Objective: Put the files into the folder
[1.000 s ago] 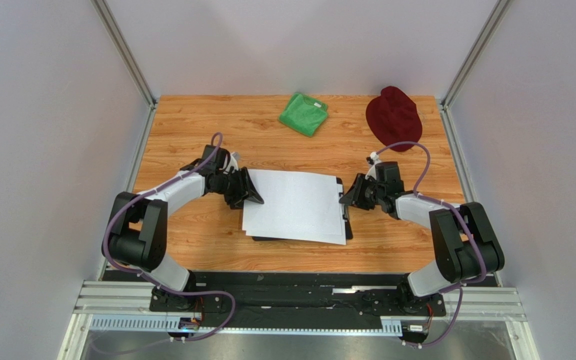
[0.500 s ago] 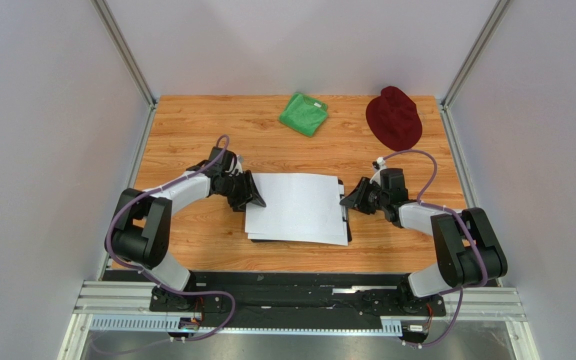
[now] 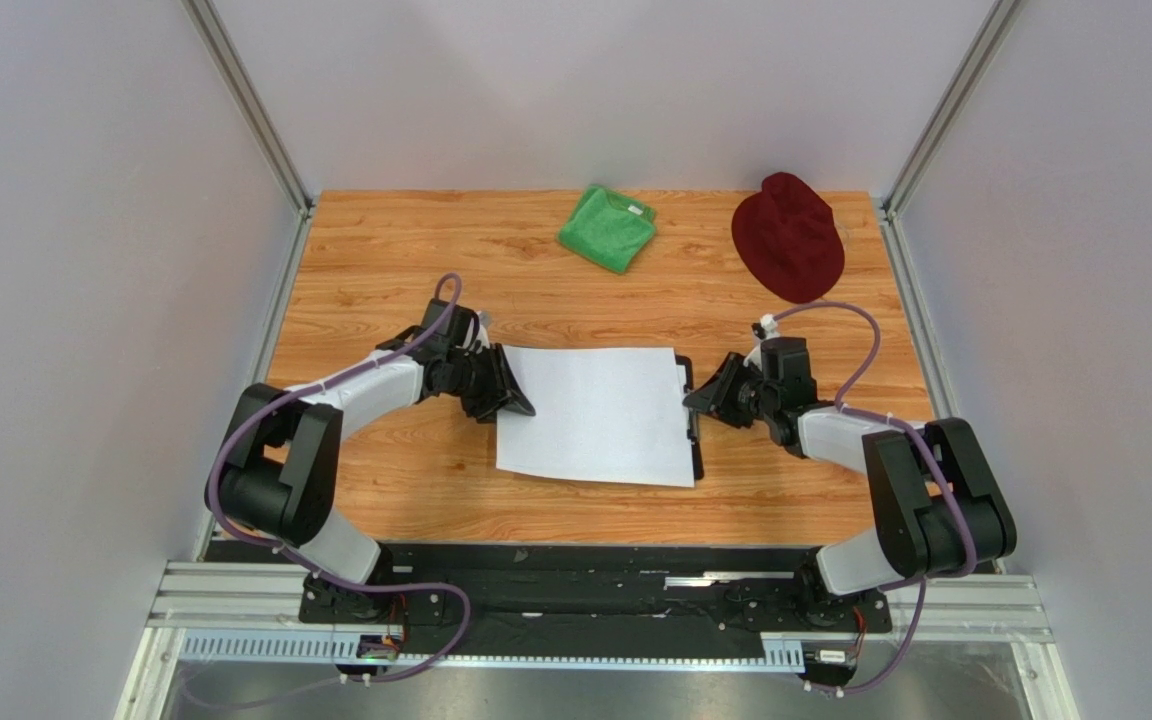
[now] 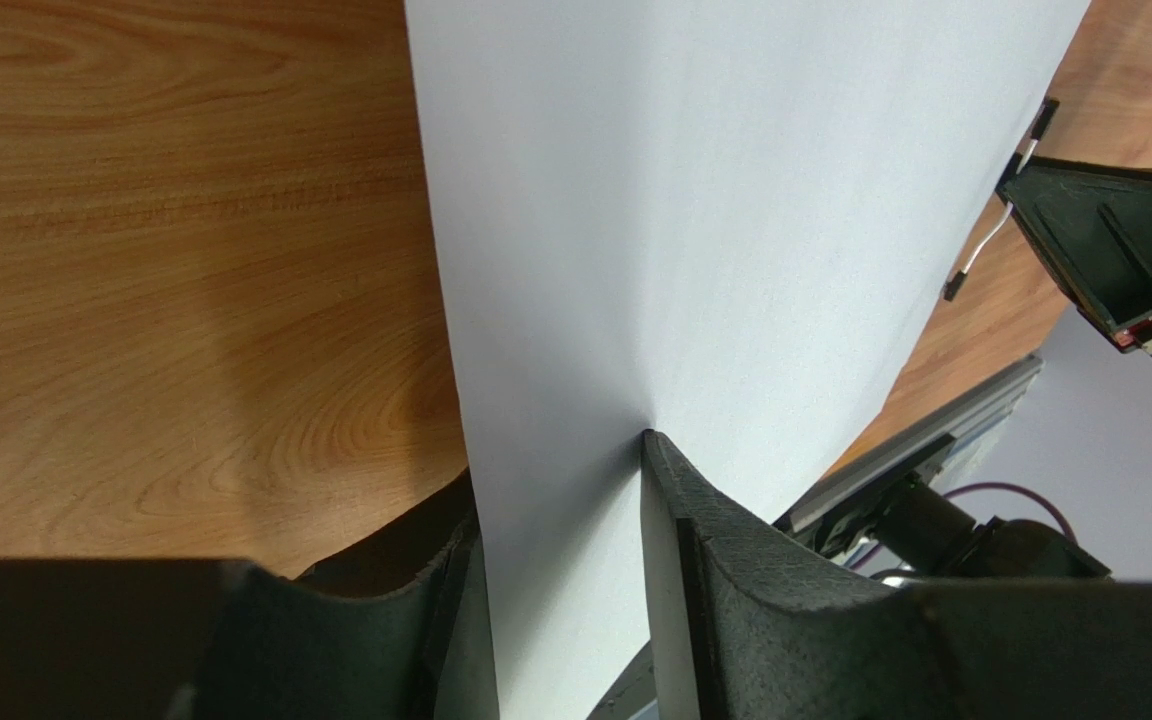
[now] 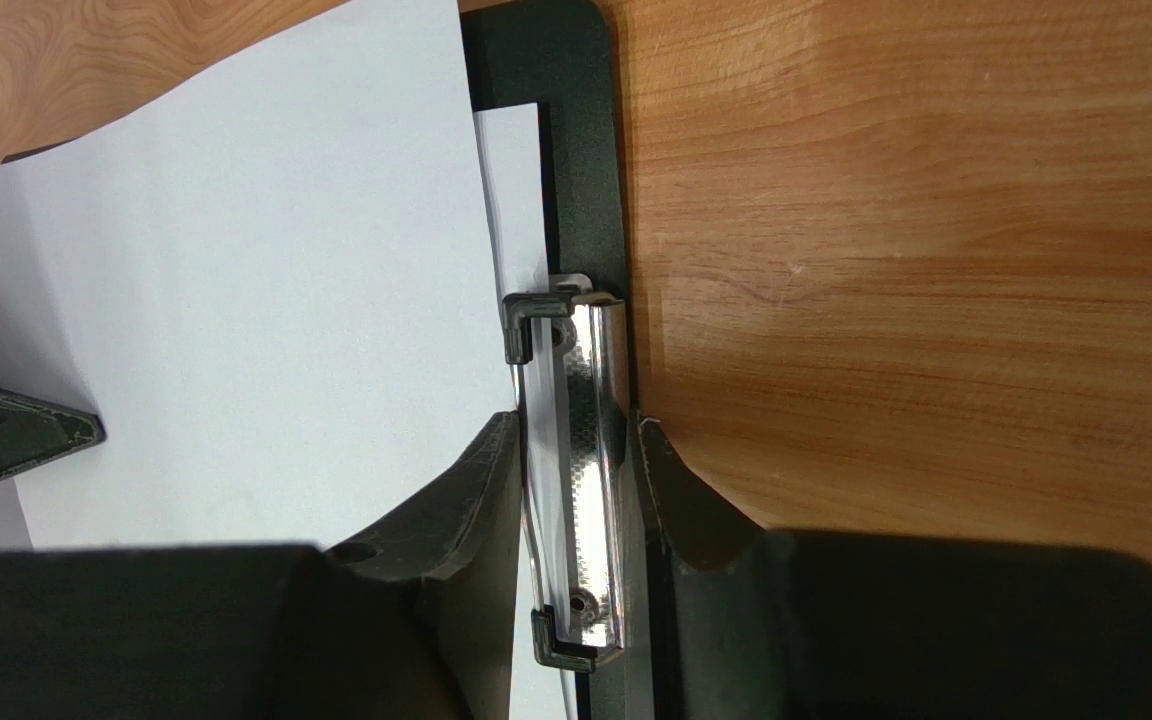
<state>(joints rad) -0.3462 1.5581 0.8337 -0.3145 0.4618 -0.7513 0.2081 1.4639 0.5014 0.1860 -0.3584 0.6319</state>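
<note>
The files [image 3: 597, 416] lay as a neat white stack on top of the folder [image 5: 560, 75], near the middle of the wooden table [image 3: 387, 270]. They covered most of the black board, so that only its right edge and corner showed.

The left gripper [image 4: 560, 495] was pinching the left edge of the stack. In the left wrist view the paper ran straight between its 2 fingers. The right gripper [image 5: 575, 435] was closed across the silver clip [image 5: 590, 360] at the folder's right short edge, with 1 finger touching each side of it.

The top sheet's right edge reached the clip's mouth. I could not tell from the right wrist view whether any of it had passed underneath. A 2nd sheet peeked out just beyond the top one, beside the board's upper corner.

By my reading the task was well along. The papers were squared over the board, and the last step was in hand. What seemed left was to slide the stack under the lifted clip, let the clip bite down, and release both grips.

A green cloth [image 3: 608, 227] and a dark red hat [image 3: 788, 233] sat well apart at the far edge.
</note>
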